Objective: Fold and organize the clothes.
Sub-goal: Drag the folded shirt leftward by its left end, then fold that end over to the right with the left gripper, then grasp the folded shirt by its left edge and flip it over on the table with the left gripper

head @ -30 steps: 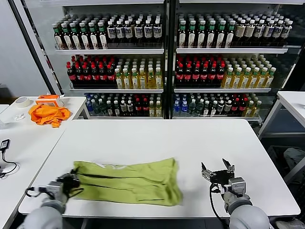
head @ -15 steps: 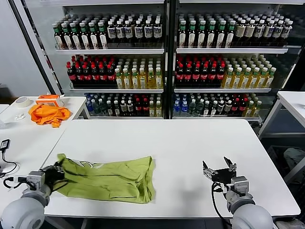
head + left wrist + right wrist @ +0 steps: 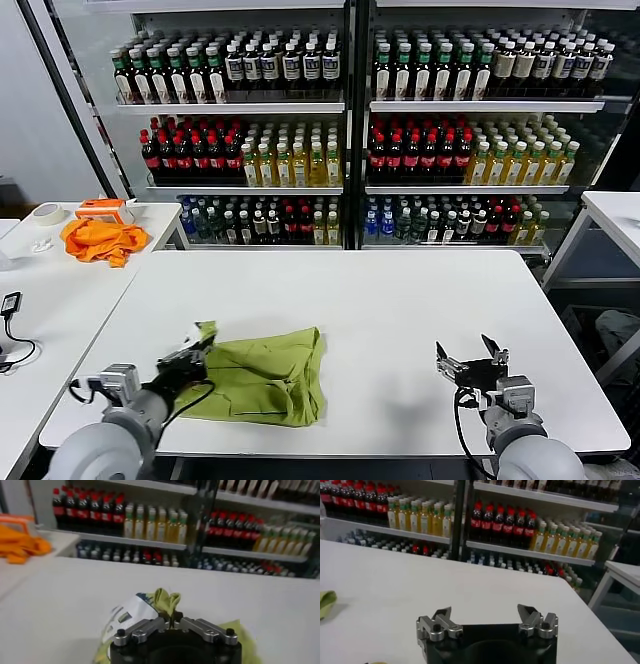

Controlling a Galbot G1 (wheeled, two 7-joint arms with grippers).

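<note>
The lime-green T-shirt lies folded on the white table at the front left. My left gripper is shut on the shirt's left end, lifted a little above the table. In the left wrist view the gripper pinches a bunched green fold, and white printed fabric shows beside it. My right gripper is open and empty over the table's front right. It also shows in the right wrist view, with a bit of the shirt far off.
An orange cloth and a roll of tape lie on a side table at the far left. A black cable lies at the left. Glass-fronted drink coolers stand behind the table.
My left gripper has carried the shirt's left end to the right and up, folding it over the rest. The shirt now covers a shorter span. The right gripper has barely shifted.
</note>
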